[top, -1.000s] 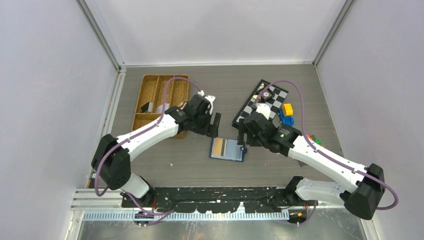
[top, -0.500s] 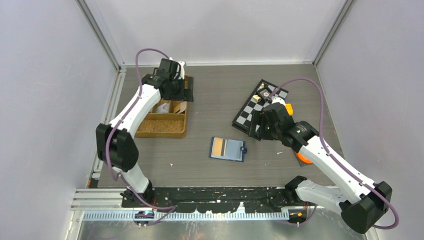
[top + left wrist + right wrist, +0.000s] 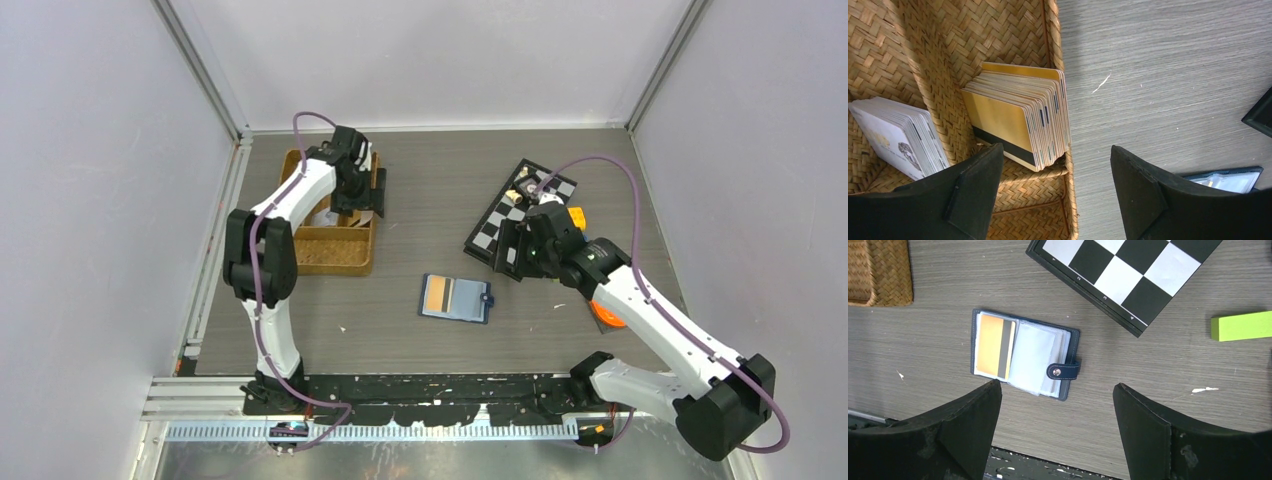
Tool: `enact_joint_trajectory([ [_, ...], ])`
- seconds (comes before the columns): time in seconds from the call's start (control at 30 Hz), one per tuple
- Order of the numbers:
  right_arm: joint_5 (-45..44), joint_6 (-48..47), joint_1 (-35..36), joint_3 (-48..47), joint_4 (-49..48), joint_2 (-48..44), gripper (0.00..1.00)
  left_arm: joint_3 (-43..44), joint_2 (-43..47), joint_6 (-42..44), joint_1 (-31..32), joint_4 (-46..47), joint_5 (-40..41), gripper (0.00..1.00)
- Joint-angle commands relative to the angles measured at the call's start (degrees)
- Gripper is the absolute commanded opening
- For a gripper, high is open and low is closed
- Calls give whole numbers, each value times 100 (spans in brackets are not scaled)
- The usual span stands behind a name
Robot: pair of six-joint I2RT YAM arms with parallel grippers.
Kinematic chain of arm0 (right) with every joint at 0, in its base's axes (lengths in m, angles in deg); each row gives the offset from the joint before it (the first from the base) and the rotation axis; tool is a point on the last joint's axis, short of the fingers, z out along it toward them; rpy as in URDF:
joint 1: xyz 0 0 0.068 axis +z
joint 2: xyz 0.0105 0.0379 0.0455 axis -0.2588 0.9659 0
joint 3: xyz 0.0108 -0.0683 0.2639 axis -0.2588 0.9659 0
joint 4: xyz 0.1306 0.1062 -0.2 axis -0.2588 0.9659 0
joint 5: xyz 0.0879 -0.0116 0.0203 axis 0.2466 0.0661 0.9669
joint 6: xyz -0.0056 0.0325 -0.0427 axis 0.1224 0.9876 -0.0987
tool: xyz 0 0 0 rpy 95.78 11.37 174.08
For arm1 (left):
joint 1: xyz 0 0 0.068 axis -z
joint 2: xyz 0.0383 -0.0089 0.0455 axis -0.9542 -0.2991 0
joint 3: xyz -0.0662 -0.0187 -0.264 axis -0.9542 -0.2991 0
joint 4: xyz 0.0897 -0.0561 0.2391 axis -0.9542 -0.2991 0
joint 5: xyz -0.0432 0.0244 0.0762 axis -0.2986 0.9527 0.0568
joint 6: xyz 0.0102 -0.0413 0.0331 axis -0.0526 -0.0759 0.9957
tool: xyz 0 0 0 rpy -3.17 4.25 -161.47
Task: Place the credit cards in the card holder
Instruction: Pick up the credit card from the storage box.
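My left arm has moved off the card holder (image 3: pixel 455 298) since a second ago — it swung out to the wicker tray (image 3: pixel 923 75), and my right arm shifted only a little toward the checkerboard (image 3: pixel 1128 275). Closest to my bases, the holder lies open and flat on the table (image 3: pixel 1173 75), in the same spot as before, with one orange card (image 3: pixel 990 345) tucked in a clear pocket. My right gripper (image 3: pixel 1057 387) hangs beside it, jaws spread wide, holding nothing. Farther out, my left gripper (image 3: pixel 1055 165) hangs over the tray, jaws spread wide too and empty. Under it a stack of orange-tan cards (image 3: pixel 1003 125) leans against the tray's outer wall, on the side facing the holder. A stack of white cards (image 3: pixel 893 135) sits in the next compartment over. I think I am on the step of fetching the next card. One of my left fingers is over the tray, and the other looks to be over the bare table, past the wall. So next I should slide over until both fingers fit inside that compartment, go down slowly, and pinch just one card — not the whole stack. The cards are thin and packed tight, so taking only one could be hard.
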Motion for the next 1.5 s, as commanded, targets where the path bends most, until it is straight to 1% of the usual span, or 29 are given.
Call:
enact_joint_trajectory([
  [0.0,192,-38,-41,41,-268,80,87,101,47,-70,-30,209,-117,80],
  [0.2,336,13,-68,103,-385,143,87,19,-71,-21,-30,171,-227,80],
  [0.57,438,159,-72,203,-507,113,85,-96,-14,-26,-30,287,-684,80],
  [0.77,437,224,-75,267,-509,15,84,-206,147,17,-30,389,-718,80],
  [1.07,431,285,-80,314,-512,-33,82,-355,267,52,-30,502,-618,79],
  [1.3,438,282,-75,279,-513,23,82,-296,-7,207,-29,399,103,80],
  [1.37,436,277,-75,281,-514,26,82,-259,-85,219,-25,407,120,80],
  [1.47,438,284,-75,295,-514,36,82,-221,-173,204,-30,469,-125,81],
])
